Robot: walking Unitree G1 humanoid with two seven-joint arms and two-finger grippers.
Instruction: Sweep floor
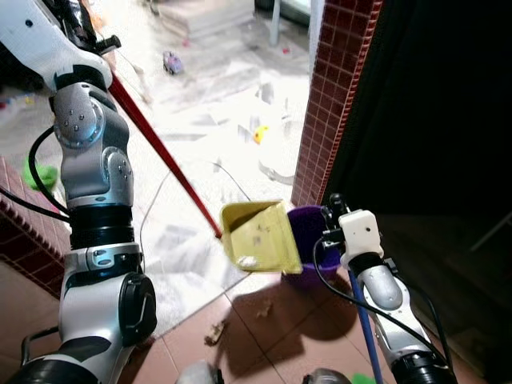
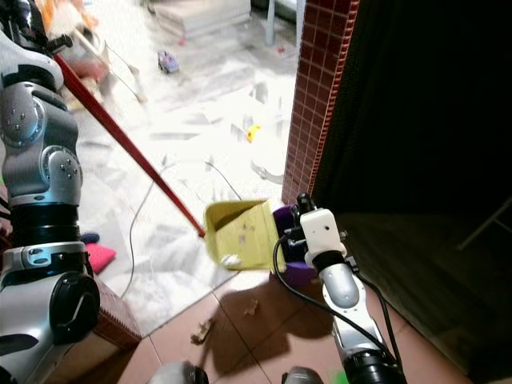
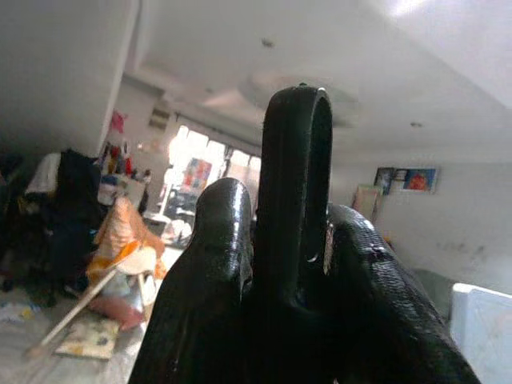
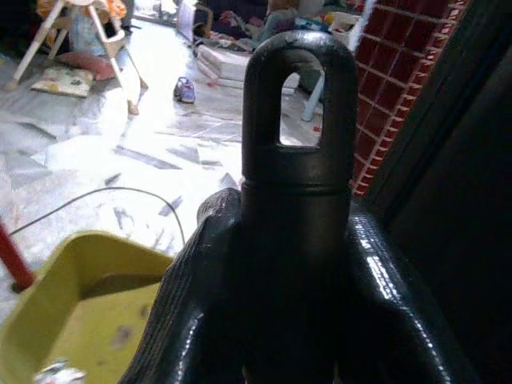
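Note:
A yellow dustpan hangs tilted above the floor on a long red handle. The handle runs up to my left gripper, which is shut on its black looped end. A small pale scrap lies in the pan. My right gripper is beside the pan, shut on the black top of a broom handle whose blue shaft runs down along my forearm. A purple bin stands just behind the pan, against the pillar.
A red brick pillar rises behind the bin, with a dark room to its right. Dry scraps lie on the brown tiles. A thin cable, a yellow toy and a toy car lie on the marble floor.

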